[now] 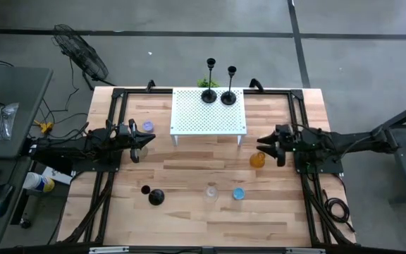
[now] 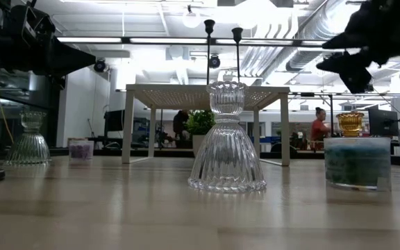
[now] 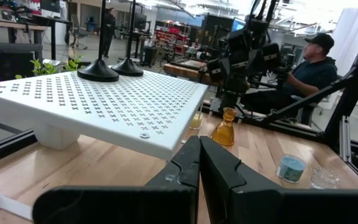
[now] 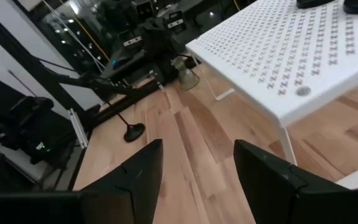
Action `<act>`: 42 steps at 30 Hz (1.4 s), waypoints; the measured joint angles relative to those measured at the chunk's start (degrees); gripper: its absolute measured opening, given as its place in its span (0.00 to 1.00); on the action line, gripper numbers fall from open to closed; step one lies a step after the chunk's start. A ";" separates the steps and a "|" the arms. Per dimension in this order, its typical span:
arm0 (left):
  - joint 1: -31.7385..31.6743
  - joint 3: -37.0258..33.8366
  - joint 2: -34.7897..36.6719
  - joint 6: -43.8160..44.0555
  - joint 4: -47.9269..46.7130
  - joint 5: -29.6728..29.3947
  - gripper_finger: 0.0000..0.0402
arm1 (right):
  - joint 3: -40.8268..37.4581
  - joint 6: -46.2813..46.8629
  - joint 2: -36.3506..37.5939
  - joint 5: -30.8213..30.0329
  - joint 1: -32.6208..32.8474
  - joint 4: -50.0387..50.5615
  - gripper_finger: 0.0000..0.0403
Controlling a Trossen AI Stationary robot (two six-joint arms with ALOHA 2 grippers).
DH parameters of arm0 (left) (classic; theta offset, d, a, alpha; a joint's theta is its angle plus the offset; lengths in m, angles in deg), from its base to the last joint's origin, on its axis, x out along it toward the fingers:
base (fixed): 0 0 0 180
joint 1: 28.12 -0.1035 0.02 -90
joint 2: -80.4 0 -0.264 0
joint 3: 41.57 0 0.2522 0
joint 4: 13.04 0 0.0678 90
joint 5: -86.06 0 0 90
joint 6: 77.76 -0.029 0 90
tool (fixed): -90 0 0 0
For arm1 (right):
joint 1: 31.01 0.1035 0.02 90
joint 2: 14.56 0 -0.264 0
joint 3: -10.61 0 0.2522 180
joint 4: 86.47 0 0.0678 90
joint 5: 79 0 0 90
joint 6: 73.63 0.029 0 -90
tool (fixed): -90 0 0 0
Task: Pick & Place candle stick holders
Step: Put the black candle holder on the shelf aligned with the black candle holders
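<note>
Two black candlesticks are seen standing upright side by side on the far part of the white perforated stand, their round bases touching or nearly so. A third black candlestick is found on the wooden table toward the near left, well apart from the stand. A clear glass holder is placed near the front middle, and a blue votive cup just beside it. An orange glass holder is set right of the stand's near corner, and a purple cup lies left of the stand.

The left gripper is held above the table beside the purple cup, its fingers pressed together and clenched on nothing. The right gripper is poised just beside the orange holder, above it; its fingers are spread apart and released, with nothing between them. In the low view the clear holder is shown up front, with the blue cup to its right. A person in a cap is seated beyond the table
</note>
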State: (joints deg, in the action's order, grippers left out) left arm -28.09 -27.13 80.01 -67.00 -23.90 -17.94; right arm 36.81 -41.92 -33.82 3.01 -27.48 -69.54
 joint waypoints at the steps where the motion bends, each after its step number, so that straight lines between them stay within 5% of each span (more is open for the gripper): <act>1: -0.01 -0.01 0.00 0.00 0.02 0.00 0.01 | -0.83 -0.03 1.32 -0.01 0.00 0.08 0.47; 20: -0.01 -0.01 0.00 0.00 0.01 0.00 0.01 | -11.82 -11.21 11.77 2.78 -0.02 -15.18 0.47; 31: -0.02 -0.01 0.00 0.00 0.00 0.02 0.01 | -11.95 -18.42 13.92 12.95 0.02 -10.83 0.47; 42: -0.01 -0.01 0.00 0.00 0.00 0.00 0.01 | -12.00 -21.36 15.37 13.89 -0.04 -5.14 0.47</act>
State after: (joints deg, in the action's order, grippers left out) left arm -28.09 -27.14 80.01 -67.00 -23.91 -17.94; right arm 24.82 -63.29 -18.44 16.90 -27.52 -74.68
